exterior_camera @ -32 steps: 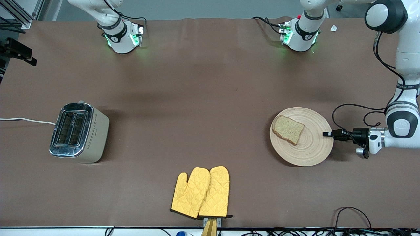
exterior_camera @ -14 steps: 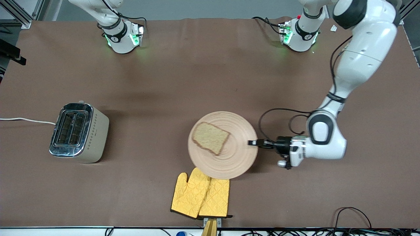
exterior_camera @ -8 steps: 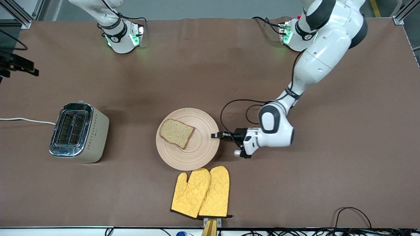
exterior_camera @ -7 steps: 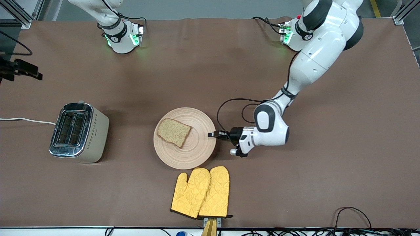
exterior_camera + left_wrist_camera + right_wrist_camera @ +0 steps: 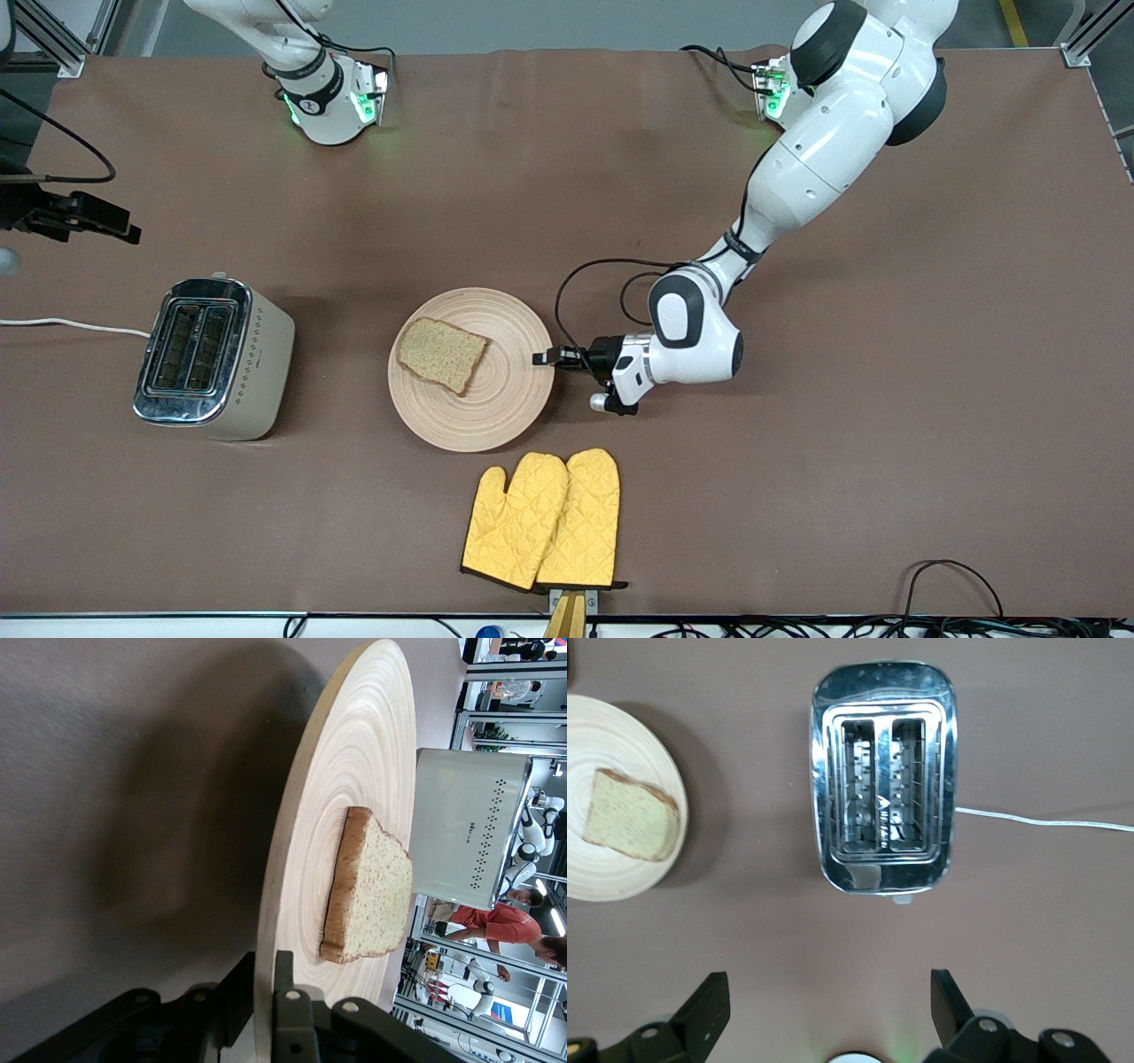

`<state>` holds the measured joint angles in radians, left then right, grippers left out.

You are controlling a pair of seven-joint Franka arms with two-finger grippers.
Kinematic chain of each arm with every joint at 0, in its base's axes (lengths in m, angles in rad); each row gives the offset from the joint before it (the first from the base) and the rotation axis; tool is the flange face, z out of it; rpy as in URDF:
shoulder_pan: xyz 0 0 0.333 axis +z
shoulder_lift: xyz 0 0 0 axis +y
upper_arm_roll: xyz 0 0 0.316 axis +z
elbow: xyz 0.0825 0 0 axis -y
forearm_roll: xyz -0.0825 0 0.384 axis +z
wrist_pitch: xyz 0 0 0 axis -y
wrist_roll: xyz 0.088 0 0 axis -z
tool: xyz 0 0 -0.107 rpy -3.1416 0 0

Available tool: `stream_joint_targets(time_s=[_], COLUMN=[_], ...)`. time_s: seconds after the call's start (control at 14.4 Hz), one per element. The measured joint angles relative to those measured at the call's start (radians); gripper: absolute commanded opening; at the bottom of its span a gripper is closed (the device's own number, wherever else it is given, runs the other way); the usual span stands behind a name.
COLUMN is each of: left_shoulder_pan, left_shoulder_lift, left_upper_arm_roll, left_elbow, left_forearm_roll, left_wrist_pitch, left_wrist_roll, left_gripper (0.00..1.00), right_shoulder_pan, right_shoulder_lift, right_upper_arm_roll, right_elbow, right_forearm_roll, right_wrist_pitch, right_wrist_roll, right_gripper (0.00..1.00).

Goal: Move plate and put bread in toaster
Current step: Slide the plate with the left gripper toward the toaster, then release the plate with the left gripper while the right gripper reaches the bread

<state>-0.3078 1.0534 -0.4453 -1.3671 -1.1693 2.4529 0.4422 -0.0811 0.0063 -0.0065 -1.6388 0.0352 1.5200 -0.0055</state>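
While the left gripper [image 5: 542,358] sat low at the plate [image 5: 505,408], its jaws were clamped shut on the rim at the edge toward the left arm's end of the table — the left wrist view showed the wooden edge [image 5: 283,904] running straight in between the black fingers [image 5: 288,1010]. On the plate lay the bread [image 5: 441,354], flat, a single brown slice with its darker crust showing, set off toward the toaster's side of the plate.

Over at the right arm's end of the table stood the toaster [image 5: 213,359], upright, both slots empty, its white cord [image 5: 71,325] trailing off the table's edge. Plate and toaster were apart, bare brown tabletop [image 5: 567,195] between them.

Up above the toaster hung the right gripper [image 5: 824,1010] — jaws spread wide, holding nothing, the two slots [image 5: 883,784] plain to see between its fingers in the right wrist view.

Nearer to the front camera than the plate lay a pair of yellow oven mitts [image 5: 542,521], just clear of the plate's rim.
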Motion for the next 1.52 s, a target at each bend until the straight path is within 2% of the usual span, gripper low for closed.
stream_joint_targets(time_s=[0.21, 0.35, 0.42, 0.48, 0.55, 0.62, 0.69, 0.97, 1.11, 1.32, 1.52], left_shoulder_pan=[-0.018, -0.024, -0.026, -0.028, -0.03, -0.03, -0.031, -0.019, 0.008, 0.09, 0.201], left_shoulder_lift=[0.004, 0.013, 0.019, 0.023, 0.025, 0.025, 0.025, 0.014, -0.01, -0.082, -0.175], left_upper_arm_roll=[0.001, 0.001, 0.001, 0.001, 0.001, 0.0, 0.0, 0.008, 0.028, 0.034, 0.035], left_elbow=[0.002, 0.002, 0.003, 0.005, 0.008, 0.011, 0.015, 0.042, 0.041, -0.004, -0.045], left_forearm_roll=[-0.037, -0.039, -0.039, -0.043, -0.046, -0.047, -0.047, -0.027, 0.04, 0.269, 0.566], left_wrist_pitch=[0.009, 0.017, 0.02, 0.02, 0.02, 0.02, 0.02, 0.021, 0.021, 0.0, -0.144], left_wrist_roll=[0.005, 0.005, 0.008, 0.014, 0.019, 0.022, 0.023, 0.025, 0.004, -0.102, -0.207], left_gripper=[0.06, 0.15, 0.27, 0.44, 0.54, 0.81, 1.0, 1.0, 1.0, 1.0, 1.0], right_shoulder_pan=[0.079, 0.114, 0.123, 0.127, 0.131, 0.136, 0.141, 0.181, 0.224, 0.277, 0.329], right_shoulder_lift=[0.0, 0.0, 0.0, 0.001, 0.0, 0.001, 0.002, 0.054, 0.098, 0.154, 0.199], right_upper_arm_roll=[0.003, 0.005, 0.005, 0.005, 0.005, 0.005, 0.005, 0.005, 0.006, 0.007, 0.007], right_elbow=[-0.051, -0.09, -0.107, -0.122, -0.138, -0.157, -0.183, -0.25, -0.253, -0.258, -0.308], right_forearm_roll=[0.001, 0.001, 0.001, 0.001, 0.001, 0.001, 0.001, 0.001, 0.001, 0.001, 0.002], right_wrist_pitch=[0.061, 0.105, 0.123, 0.139, 0.16, 0.191, 0.233, 0.349, 0.379, 0.423, 0.555], right_wrist_roll=[0.109, 0.16, 0.175, 0.19, 0.204, 0.219, 0.233, 0.342, 0.435, 0.537, 0.613], right_gripper=[1.0, 1.0, 1.0, 1.0, 1.0, 1.0, 1.0, 1.0, 1.0, 1.0, 1.0])
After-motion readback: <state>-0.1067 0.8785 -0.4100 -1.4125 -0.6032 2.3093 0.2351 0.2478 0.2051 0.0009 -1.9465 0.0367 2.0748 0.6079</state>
